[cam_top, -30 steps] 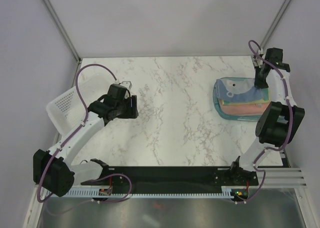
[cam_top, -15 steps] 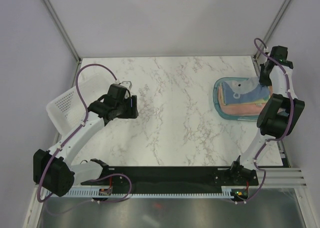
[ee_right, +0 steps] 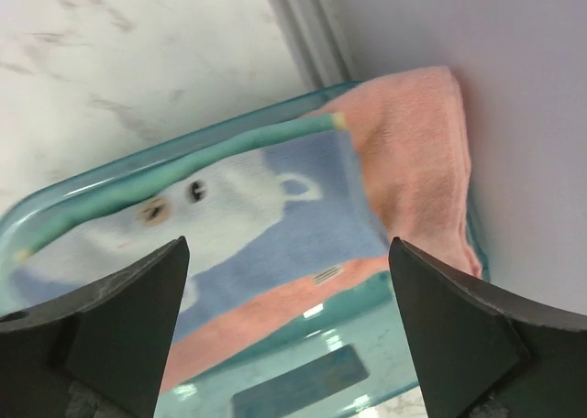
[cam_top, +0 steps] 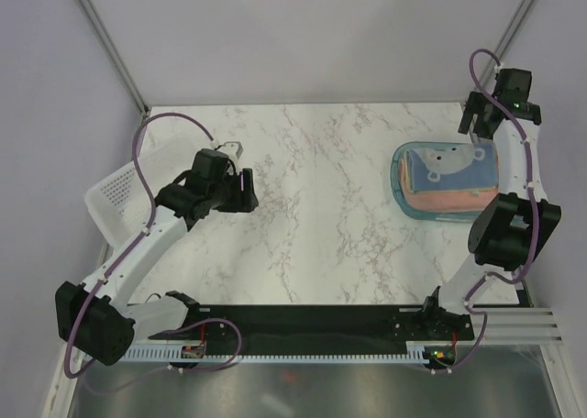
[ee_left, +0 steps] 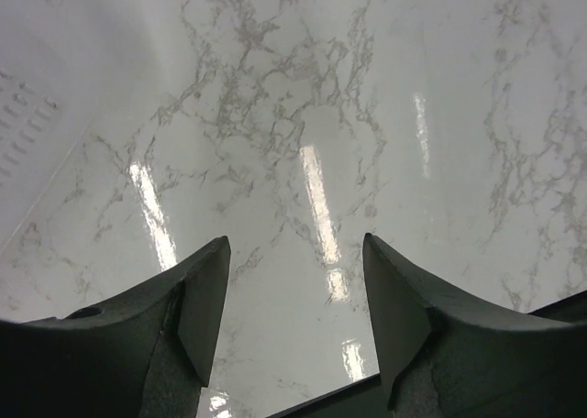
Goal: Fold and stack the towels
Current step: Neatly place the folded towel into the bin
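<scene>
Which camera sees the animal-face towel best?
The right wrist view: the face towel fills the picture, eyes and ear clear. The top view shows it small in the tray. The left wrist view shows none of it.

Left claw [ee_left: 293,317] spread wide above bare marble table [ee_left: 367,97], gripping nothing

Jaws spread on left gripper [ee_left: 293,242], right gripper [ee_right: 286,244]

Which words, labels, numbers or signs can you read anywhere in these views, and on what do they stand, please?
No text can be read in any view.
The small mark on the top towel in the teal tray is too blurred to read.
</scene>
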Available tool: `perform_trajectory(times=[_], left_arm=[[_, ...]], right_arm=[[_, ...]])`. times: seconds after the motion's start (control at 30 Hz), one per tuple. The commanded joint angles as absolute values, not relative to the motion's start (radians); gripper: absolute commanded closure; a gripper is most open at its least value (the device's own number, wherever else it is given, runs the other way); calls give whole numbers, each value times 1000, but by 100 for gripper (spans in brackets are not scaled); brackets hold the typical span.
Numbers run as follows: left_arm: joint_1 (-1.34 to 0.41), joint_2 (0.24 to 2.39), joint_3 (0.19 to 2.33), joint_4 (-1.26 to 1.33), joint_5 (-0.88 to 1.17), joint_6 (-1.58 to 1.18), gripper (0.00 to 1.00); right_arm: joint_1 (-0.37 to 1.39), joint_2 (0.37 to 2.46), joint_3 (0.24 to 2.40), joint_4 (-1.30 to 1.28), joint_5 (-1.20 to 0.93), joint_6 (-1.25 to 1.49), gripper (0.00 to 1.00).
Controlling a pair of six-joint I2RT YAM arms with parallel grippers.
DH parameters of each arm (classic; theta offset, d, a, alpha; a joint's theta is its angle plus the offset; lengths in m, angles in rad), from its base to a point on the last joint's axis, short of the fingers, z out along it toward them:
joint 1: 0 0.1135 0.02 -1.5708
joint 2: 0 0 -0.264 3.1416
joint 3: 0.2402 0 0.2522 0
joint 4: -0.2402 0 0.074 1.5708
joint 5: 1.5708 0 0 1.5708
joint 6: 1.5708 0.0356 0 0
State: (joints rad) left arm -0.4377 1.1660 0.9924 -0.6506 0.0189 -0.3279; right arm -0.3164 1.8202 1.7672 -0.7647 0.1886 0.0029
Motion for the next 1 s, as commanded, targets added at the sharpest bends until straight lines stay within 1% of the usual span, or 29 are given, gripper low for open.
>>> perform_trajectory(times=[0.0, 0.1, 0.13, 0.17, 0.23, 0.27, 0.4, 0.43, 0.47, 0.5, 0.53, 0.57, 0.6, 0.63, 0.67, 0.83, 0.97], left_arm=[[-436, 1095, 1077, -555, 104, -281, 32], [-436, 1034, 1078, -464, 166, -270, 32], [-436, 1019, 1072, -424, 199, -265, 32], [-436, 1005, 1068, -405, 209, -265, 32], [-436, 960, 1052, -379, 210, -270, 30], [-437, 947, 1046, -353, 212, -267, 29], [-437, 882, 988, -302, 193, -268, 26], [-437, 862, 977, -302, 190, -268, 24], [-437, 851, 973, -302, 195, -270, 19], [-437, 841, 963, -305, 202, -271, 18], [-437, 830, 959, -307, 222, -278, 15], [-437, 810, 954, -310, 228, -288, 9], [-437, 798, 944, -311, 238, -297, 7], [-437, 787, 937, -311, 259, -311, 2], [-437, 766, 930, -307, 265, -324, 0], [-437, 713, 897, -296, 297, -362, 0], [-437, 667, 885, -298, 333, -353, 0]], right_arm=[[-198, 1640, 1723, -759, 129, 120, 2], [-135, 1542, 1637, -752, 129, 161, 2], [-126, 1499, 1617, -750, 88, 208, 2], [-120, 1473, 1564, -744, 36, 225, 2], [-109, 1381, 1482, -666, -131, 277, 2], [-104, 1352, 1407, -641, -240, 308, 2], [-37, 1223, 1247, -549, -374, 403, 2], [-31, 1169, 1209, -498, -411, 428, 2], [-23, 1140, 1119, -462, -481, 471, 2], [-12, 1112, 1076, -393, -509, 497, 2], [-5, 1051, 1036, -361, -515, 517, 2], [-5, 1020, 960, -335, -515, 528, 2], [32, 990, 928, -315, -499, 529, 2], [37, 935, 908, -310, -470, 529, 2], [40, 910, 875, -311, -445, 525, 2], [41, 752, 819, -313, -329, 520, 2], [40, 712, 831, -314, -305, 511, 2]])
